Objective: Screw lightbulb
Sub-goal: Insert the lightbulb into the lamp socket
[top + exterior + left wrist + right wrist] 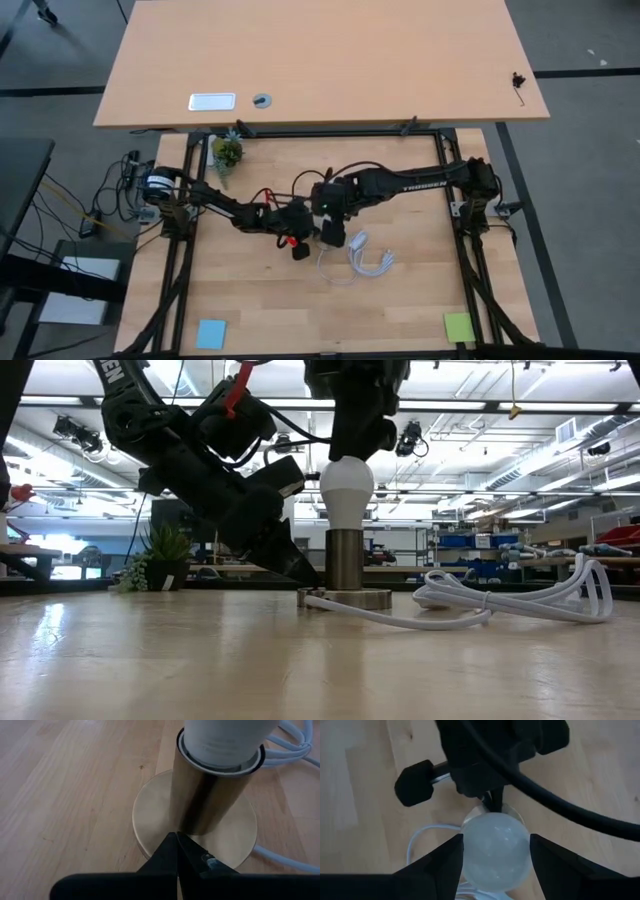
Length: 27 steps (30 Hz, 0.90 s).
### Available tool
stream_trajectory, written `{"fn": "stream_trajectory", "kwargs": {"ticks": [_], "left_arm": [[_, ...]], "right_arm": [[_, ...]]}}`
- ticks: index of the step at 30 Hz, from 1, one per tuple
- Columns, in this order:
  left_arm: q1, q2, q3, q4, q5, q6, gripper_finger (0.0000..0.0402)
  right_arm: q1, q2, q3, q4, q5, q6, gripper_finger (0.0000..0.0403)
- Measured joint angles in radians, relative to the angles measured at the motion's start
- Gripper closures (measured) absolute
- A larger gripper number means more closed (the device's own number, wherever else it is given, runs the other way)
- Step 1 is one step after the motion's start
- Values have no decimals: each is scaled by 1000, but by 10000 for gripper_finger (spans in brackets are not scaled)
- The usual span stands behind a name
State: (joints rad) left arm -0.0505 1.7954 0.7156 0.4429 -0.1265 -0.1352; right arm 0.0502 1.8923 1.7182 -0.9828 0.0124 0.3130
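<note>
1. Brass-coloured, the socket (345, 572) stands upright on its round base (150, 815) near the table's (400, 300) middle, so the bulb (346, 490) can be turned in from above.
2. Seated in the socket's top, the bulb stands head up; how far it is threaded I cannot tell.
3. From the low view, the left gripper (176, 851) slants down with its fingers pressed together, the tip resting on the base at the socket's foot. I judge it pins the base so it does not spin.
4. From above, the right gripper (494, 857) straddles the bulb's head, one finger at the bulb's 9 o'clock and one at 3 o'clock in the wrist view. They sit close against the glass; whether they grip it I cannot tell.
5. White cable (520, 598) lies coiled beside the base, clear of both grippers.
</note>
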Motion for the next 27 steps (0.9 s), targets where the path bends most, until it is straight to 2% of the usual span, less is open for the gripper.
{"fn": "stream_trajectory", "kwargs": {"ticks": [4, 9, 13, 17, 24, 27], "left_arm": [[0, 0, 0, -1, -3, 0, 402], [0, 0, 0, -2, -6, 0, 402], [0, 0, 0, -4, -6, 1, 402], [0, -1, 0, -7, -5, 2, 402], [0, -1, 0, -8, -5, 3, 402], [1, -1, 0, -8, -3, 3, 402]], "right_arm": [[2, -7, 40, -5, 0, -108, 165], [2, -15, 81, -21, 29, -440, 152], [-4, -11, 53, -13, 24, -608, 145], [-15, -11, 0, 7, -37, -676, 145], [-13, -14, -37, 46, -39, -717, 152], [-13, -14, -38, 46, -42, -677, 158]]}}
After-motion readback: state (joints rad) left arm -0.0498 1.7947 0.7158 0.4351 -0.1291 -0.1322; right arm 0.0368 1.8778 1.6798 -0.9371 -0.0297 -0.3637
